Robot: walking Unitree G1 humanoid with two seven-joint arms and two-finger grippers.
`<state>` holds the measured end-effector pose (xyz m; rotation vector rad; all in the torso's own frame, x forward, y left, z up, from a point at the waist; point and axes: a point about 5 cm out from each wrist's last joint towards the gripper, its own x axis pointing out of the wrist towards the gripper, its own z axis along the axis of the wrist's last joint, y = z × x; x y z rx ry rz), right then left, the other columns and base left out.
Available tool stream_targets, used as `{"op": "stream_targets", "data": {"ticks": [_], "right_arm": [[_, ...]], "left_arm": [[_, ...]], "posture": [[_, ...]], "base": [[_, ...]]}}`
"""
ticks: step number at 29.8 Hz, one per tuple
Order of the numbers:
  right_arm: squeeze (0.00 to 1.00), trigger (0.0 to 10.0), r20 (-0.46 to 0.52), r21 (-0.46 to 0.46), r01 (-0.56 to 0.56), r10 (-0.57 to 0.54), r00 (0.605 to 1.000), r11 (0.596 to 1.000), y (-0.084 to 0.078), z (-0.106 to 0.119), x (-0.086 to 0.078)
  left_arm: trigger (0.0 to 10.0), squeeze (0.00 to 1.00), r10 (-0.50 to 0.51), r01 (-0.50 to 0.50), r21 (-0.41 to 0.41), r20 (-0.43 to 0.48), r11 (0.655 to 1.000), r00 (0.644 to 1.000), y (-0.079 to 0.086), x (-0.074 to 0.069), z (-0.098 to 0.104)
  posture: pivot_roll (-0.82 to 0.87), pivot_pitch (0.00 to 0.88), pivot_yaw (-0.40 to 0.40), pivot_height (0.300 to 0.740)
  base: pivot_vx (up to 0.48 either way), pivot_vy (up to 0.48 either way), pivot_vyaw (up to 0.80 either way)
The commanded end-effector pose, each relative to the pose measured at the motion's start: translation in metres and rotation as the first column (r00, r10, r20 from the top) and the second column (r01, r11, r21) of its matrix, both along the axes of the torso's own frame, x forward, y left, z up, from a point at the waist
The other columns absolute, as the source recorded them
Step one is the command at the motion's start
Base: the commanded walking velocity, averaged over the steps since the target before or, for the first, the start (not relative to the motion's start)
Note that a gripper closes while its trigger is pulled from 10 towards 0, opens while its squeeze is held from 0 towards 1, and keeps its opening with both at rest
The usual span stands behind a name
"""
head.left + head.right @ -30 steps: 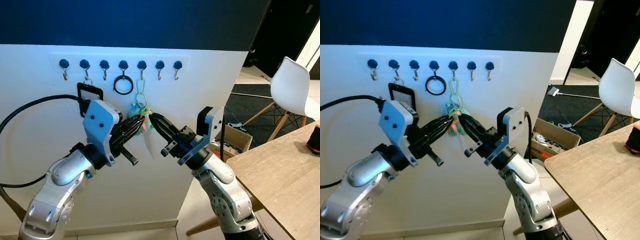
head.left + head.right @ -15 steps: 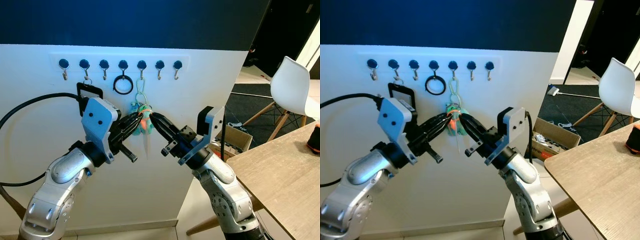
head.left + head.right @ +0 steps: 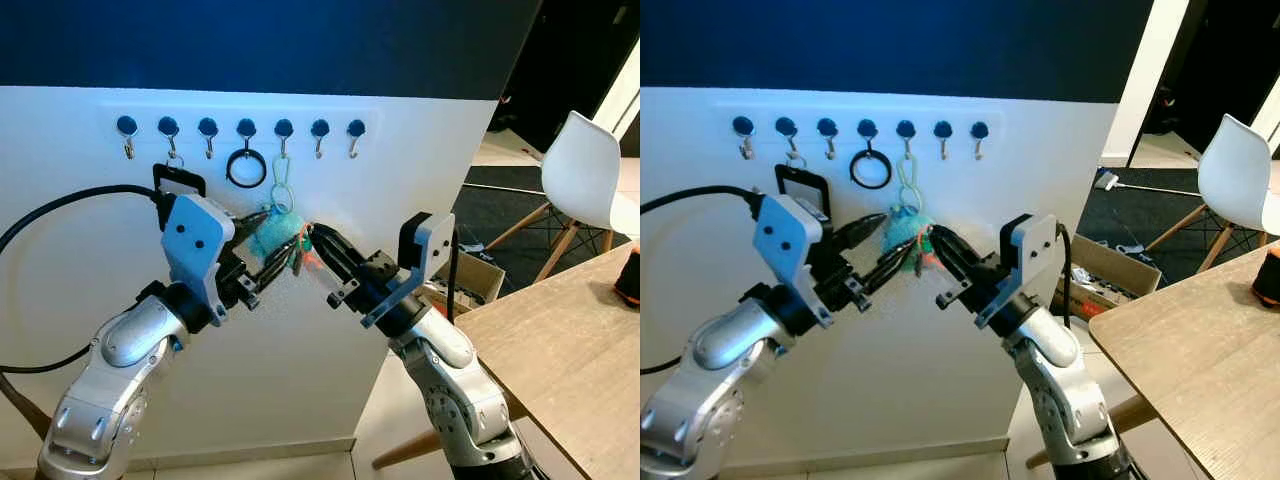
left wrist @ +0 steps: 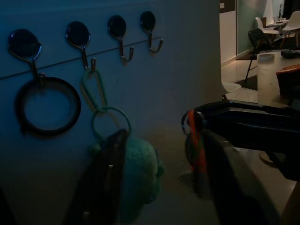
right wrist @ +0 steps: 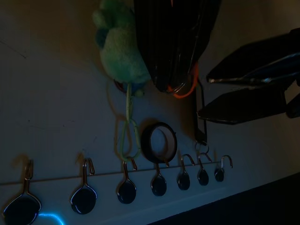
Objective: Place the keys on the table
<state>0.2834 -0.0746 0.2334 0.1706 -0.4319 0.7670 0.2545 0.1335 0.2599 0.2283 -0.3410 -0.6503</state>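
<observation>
While the teal plush hangs from a hook (image 3: 283,131) above both grippers, our right gripper (image 3: 312,243) pinches the keys' orange ring; our left gripper (image 3: 262,240), fingers spread, flanks the teal plush.

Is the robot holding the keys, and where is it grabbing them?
Yes. The right gripper is shut on the keys at the orange cord and ring; the left gripper is open beside them.

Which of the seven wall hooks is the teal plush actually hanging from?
The fifth hook counting from the robot's left. The teal plush hangs from it on a green clip, right of the hook holding the black ring; the two hooks beyond are bare.
</observation>
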Motion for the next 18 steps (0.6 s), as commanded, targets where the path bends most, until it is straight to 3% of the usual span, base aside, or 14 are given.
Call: {"op": "stream_targets", "data": {"ticks": [1, 2, 3, 4, 5, 14, 18], "right_arm": [[0.00, 10.0, 0.008, -0.003, 0.023, -0.023, 1.000, 1.000, -0.004, 0.002, 0.000], [0.00, 10.0, 0.008, -0.003, 0.023, -0.023, 1.000, 1.000, -0.004, 0.002, 0.000], [0.00, 10.0, 0.009, -0.003, 0.031, -0.031, 0.999, 1.000, -0.005, 0.002, 0.001], [0.00, 10.0, 0.010, -0.003, 0.035, -0.035, 0.999, 0.999, -0.006, 0.002, 0.001], [0.00, 10.0, 0.014, -0.003, 0.049, -0.049, 0.999, 0.999, -0.007, 0.003, 0.002], [0.00, 10.0, 0.051, 0.037, 0.257, -0.259, 0.965, 0.966, -0.031, 0.011, 0.007], [0.00, 10.0, 0.076, 0.054, 0.407, -0.410, 0.909, 0.912, -0.050, 0.014, 0.007]], "left_arm": [[10.0, 1.00, -0.044, 0.044, -0.031, -0.010, 0.999, 0.999, -0.004, -0.006, 0.001], [10.0, 1.00, -0.044, 0.044, -0.031, -0.010, 0.999, 0.999, -0.004, -0.006, 0.001], [10.0, 0.70, -0.046, 0.046, -0.046, -0.013, 0.998, 0.999, -0.003, -0.006, 0.002], [10.0, 0.70, -0.048, 0.047, -0.055, -0.014, 0.997, 0.999, -0.002, -0.007, 0.003], [10.0, 0.00, -0.052, 0.050, -0.076, -0.018, 0.996, 0.998, 0.000, -0.007, 0.004], [10.0, 0.00, -0.039, 0.034, -0.154, -0.033, 0.987, 0.999, 0.012, -0.002, 0.007], [10.0, 0.00, -0.009, 0.001, -0.165, -0.047, 0.986, 0.999, 0.016, 0.005, 0.005]], "posture": [[0.15, 0.081, -0.052, 0.740], [0.15, 0.081, -0.052, 0.740], [0.15, 0.081, -0.052, 0.740], [0.15, 0.081, -0.052, 0.740], [0.15, 0.081, -0.052, 0.740], [0.13, 0.074, -0.049, 0.740], [0.12, 0.075, -0.042, 0.740]], "base": [[0.000, 0.000, 0.00], [0.000, 0.000, 0.00], [0.000, 0.000, 0.00], [0.000, 0.000, 0.00], [0.000, 0.000, 0.00], [0.000, 0.000, 0.00], [0.000, 0.000, 0.00]]}}
